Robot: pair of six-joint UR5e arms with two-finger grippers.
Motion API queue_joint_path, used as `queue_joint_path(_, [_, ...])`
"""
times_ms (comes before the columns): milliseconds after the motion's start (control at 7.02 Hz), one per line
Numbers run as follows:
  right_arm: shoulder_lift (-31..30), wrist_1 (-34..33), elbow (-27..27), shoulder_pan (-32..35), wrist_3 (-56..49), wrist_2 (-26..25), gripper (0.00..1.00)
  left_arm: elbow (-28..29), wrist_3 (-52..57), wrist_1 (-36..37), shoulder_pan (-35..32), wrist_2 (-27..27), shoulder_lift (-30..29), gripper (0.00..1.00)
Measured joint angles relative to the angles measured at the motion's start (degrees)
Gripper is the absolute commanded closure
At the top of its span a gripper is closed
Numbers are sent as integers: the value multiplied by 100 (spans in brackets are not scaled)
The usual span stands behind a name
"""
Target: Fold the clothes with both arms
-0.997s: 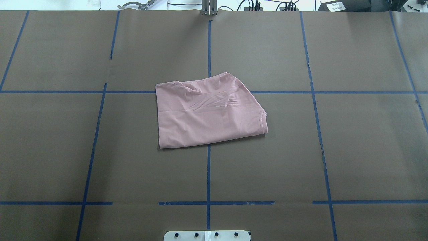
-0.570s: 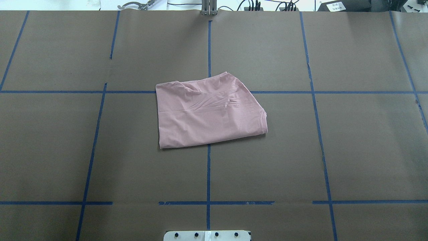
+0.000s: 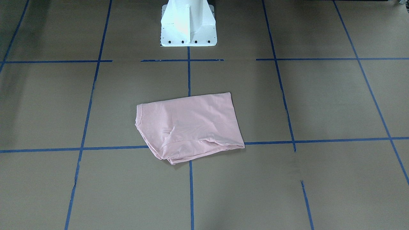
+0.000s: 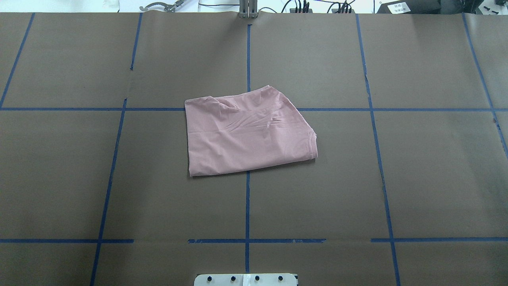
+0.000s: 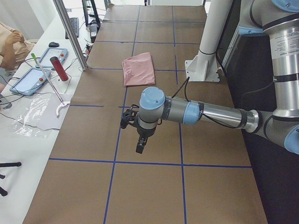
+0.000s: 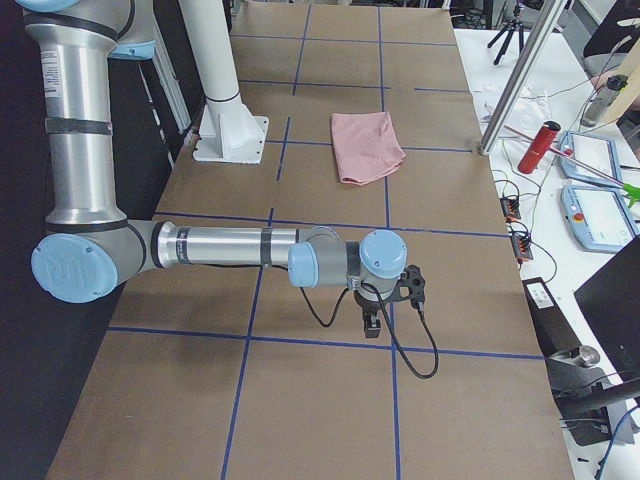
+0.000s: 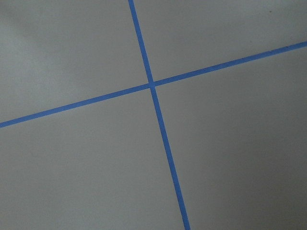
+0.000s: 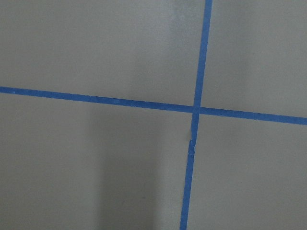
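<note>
You had the folded pink T-shirt (image 4: 246, 135) lying flat mid-worktop (image 4: 397, 178), plain side up, well apart from both claws. The left claw (image 5: 140, 145) hung over bare worktop off one side of it and the right claw (image 6: 372, 322) off the other. I couldn't tell whether they were clenched or released. The label (image 5: 286, 44) on the left arm (image 5: 210, 113) was too small to read.

Brown table (image 4: 436, 178), blue tape grid (image 4: 247, 206)
</note>
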Motion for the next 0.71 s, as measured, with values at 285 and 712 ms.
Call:
queue_joint_path(285, [8,8,25,-3,24,-14,0,3,2,-1,3,0,0,0])
queue_joint_path(712, [11,11,21,-8,61,-19,0,-7,4,-8,3,-8,0,0])
